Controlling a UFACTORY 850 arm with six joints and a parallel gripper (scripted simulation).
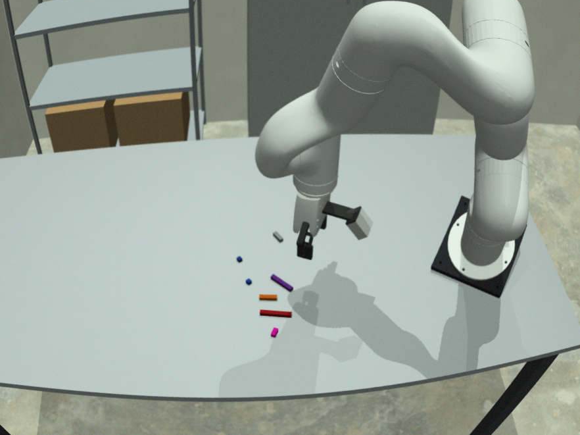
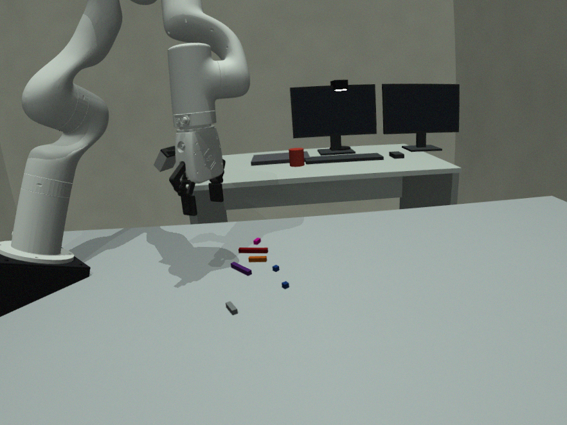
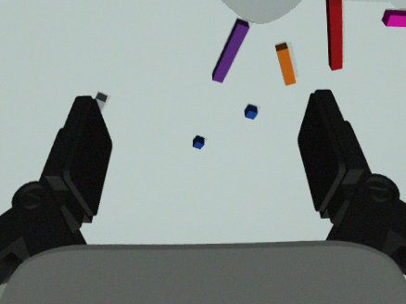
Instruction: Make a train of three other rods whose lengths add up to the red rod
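Note:
My gripper (image 1: 306, 244) (image 2: 202, 200) (image 3: 203, 117) is open and empty, and hangs well above the table. The rods all lie flat and apart. The grey rod (image 1: 277, 236) (image 2: 231, 307) (image 3: 101, 98) lies nearest, half hidden by my left finger in the wrist view. Two blue cubes (image 1: 239, 258) (image 1: 248, 281) (image 2: 275, 267) (image 2: 285, 284) (image 3: 250, 111) (image 3: 198, 142) lie further out. The purple rod (image 1: 281, 282) (image 2: 241, 268) (image 3: 230, 50) lies at a slant. The orange rod (image 1: 267, 297) (image 2: 257, 258) (image 3: 285, 64) lies beside the red rod (image 1: 275, 313) (image 2: 252, 249) (image 3: 334, 31). The magenta rod (image 1: 274, 332) (image 2: 256, 240) (image 3: 395, 19) lies beyond the red one.
The arm's base (image 1: 483, 260) (image 2: 37, 260) stands on the table's right side in the top view. A shelf with brown boxes (image 1: 116, 120) and a desk with monitors (image 2: 373, 108) and a red cup (image 2: 296, 157) stand off the table.

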